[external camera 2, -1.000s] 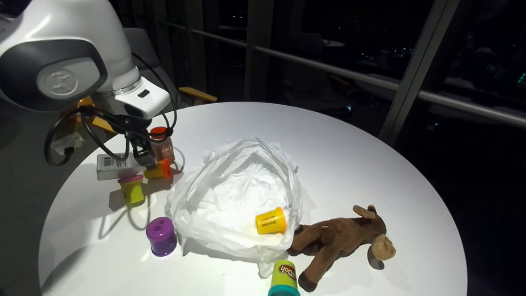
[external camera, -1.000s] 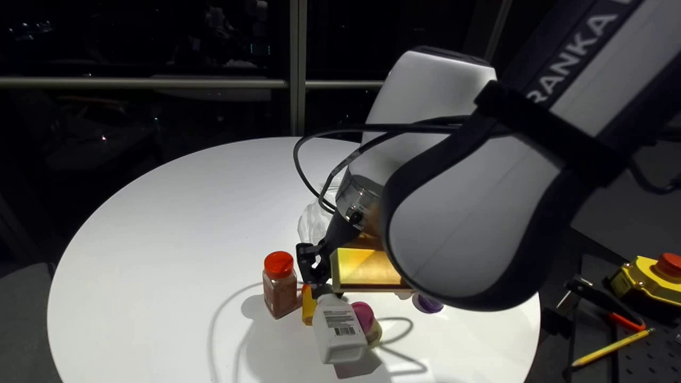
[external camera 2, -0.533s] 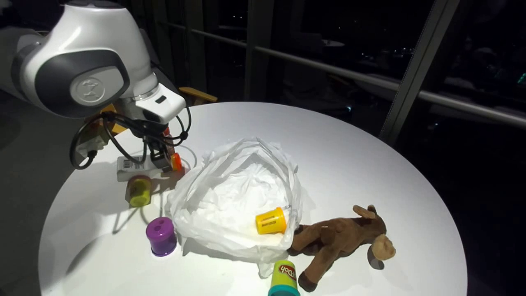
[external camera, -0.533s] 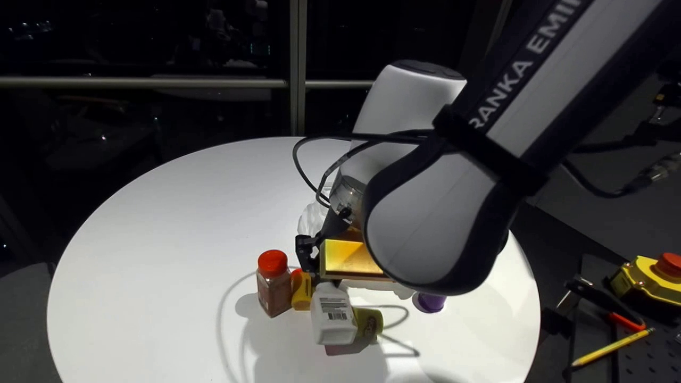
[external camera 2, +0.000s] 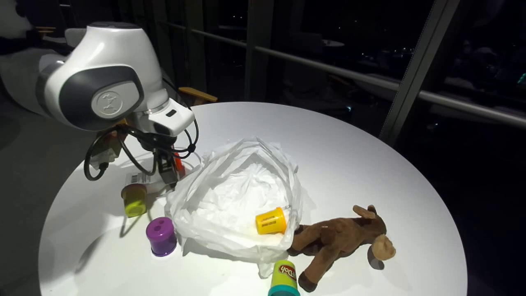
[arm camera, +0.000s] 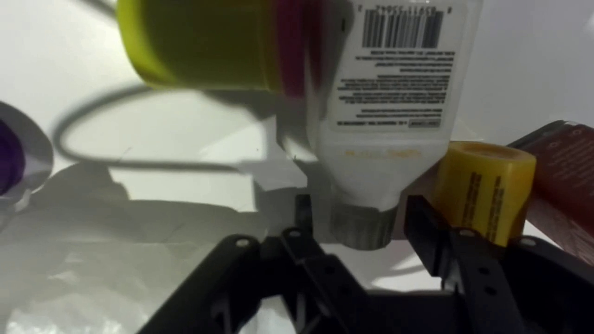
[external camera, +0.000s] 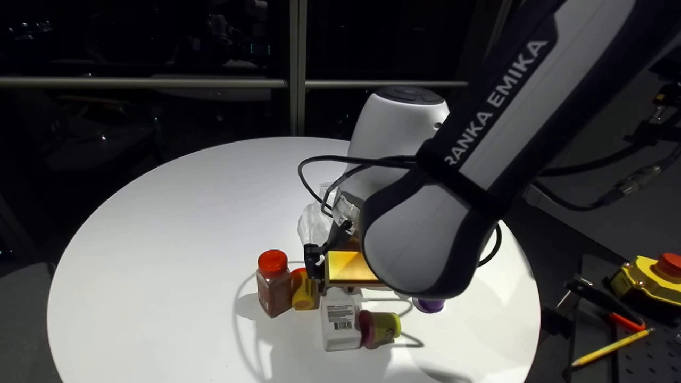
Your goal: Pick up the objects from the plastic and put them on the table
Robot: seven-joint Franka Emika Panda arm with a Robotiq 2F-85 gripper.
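Note:
My gripper [arm camera: 359, 220] stands open around the dark cap of the white bottle [arm camera: 394, 102], with a gap at each side. The bottle appears to lie on the round table [external camera: 175, 239]. Against it rests a yellow-green tub [external camera: 385, 327], tipped over, its pink lid touching the bottle. On the opposite side are a yellow tub with an orange lid [external camera: 304, 295] and a red-lidded jar [external camera: 274, 290]. In an exterior view, the plastic bag [external camera 2: 218, 242] holds a yellow tub [external camera 2: 269, 222]. A brown animal figure [external camera 2: 341, 236] lies beside the bag.
A purple tub [external camera 2: 161, 236] stands near the bag's side. By the bag's front corner is a yellow-green tub with a teal lid [external camera 2: 283, 275]. Cables [external camera 2: 135, 158] hang from the wrist. Tools and a yellow box with a red button [external camera: 654, 279] sit off the table.
The arm has moved towards the bag. The jaws have spread and let go of the white bottle, which has come down beside the pink-lidded tub. That tub has tipped from upright onto its side.

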